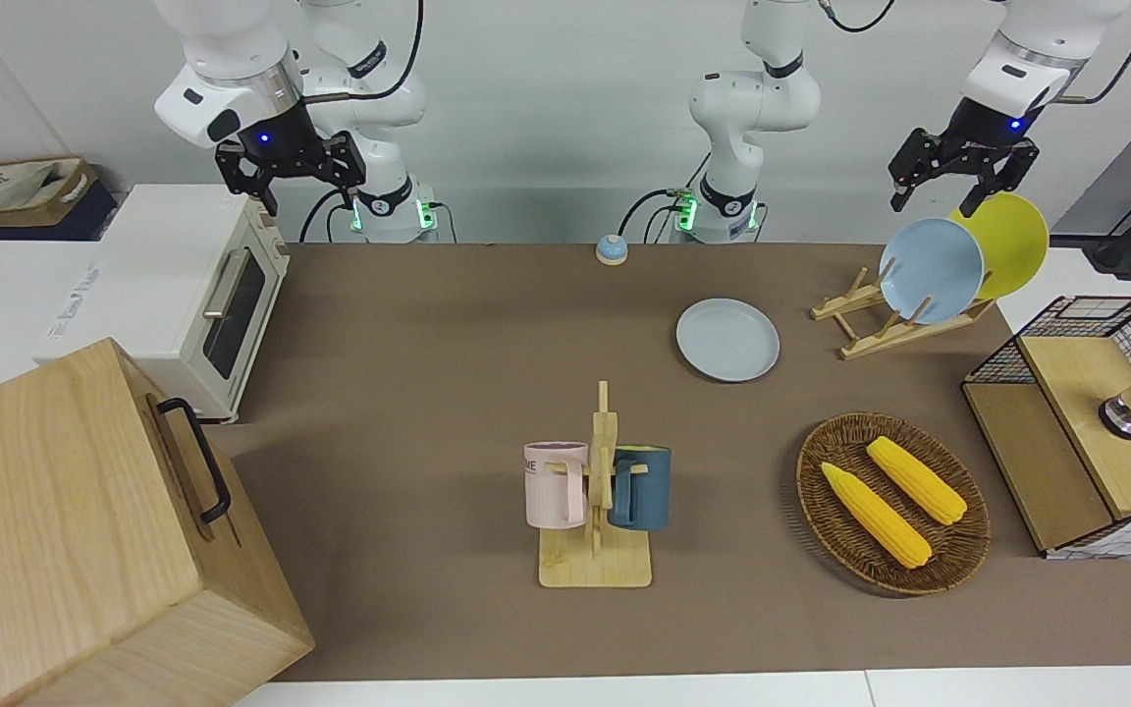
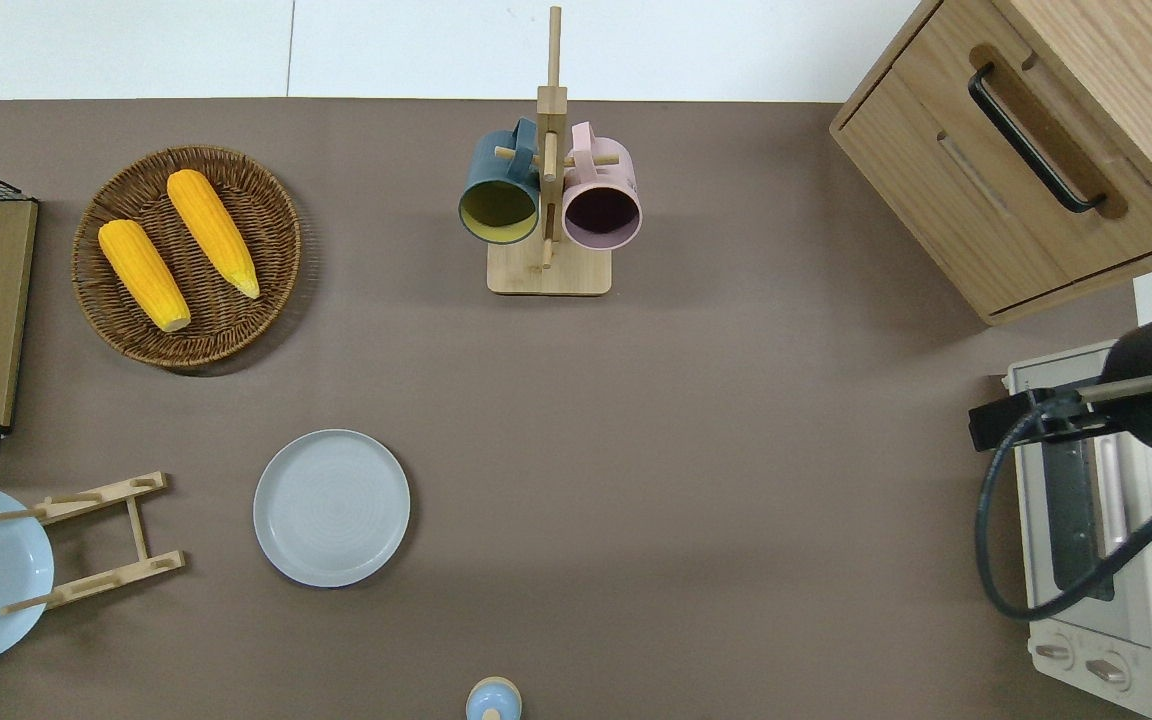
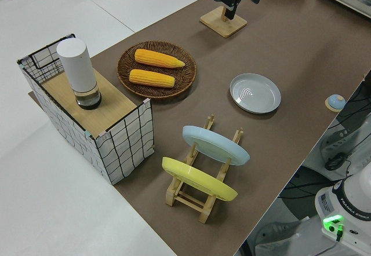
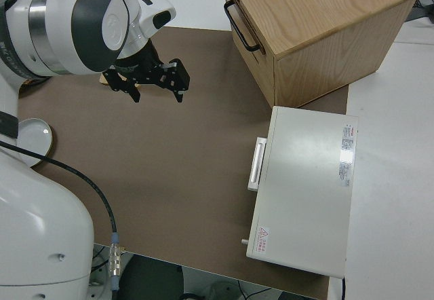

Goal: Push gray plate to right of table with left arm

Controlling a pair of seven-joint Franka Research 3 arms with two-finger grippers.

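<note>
Currently the gray plate (image 1: 727,340) lies flat on the table (image 1: 428,393), right of centre in the front view and lower left of centre in the overhead view, with nothing touching it. Just beside it, toward the left arm's end of the table, a wooden rack (image 1: 880,319) holds a sky-blue plate (image 1: 931,270) and a yellow plate (image 1: 1012,241) on edge. Farther from the robots than the gray plate sits a wicker basket (image 2: 266,215) with two corn cobs (image 2: 176,245) in it. A mug stand (image 2: 548,265) with a dark blue mug (image 2: 501,190) and a pink mug (image 2: 601,195) is at top centre of the overhead view.

Left gripper (image 1: 948,196) hangs in the air at the upper right of the front view, up by the racked plates and well apart from the gray plate; jaws spread apart, holding nothing. Right gripper (image 1: 305,191) is parked at upper left, jaws also apart and empty.

Toaster oven (image 1: 202,295) and a wooden drawer box (image 1: 84,520) fill the left side of the front view.
</note>
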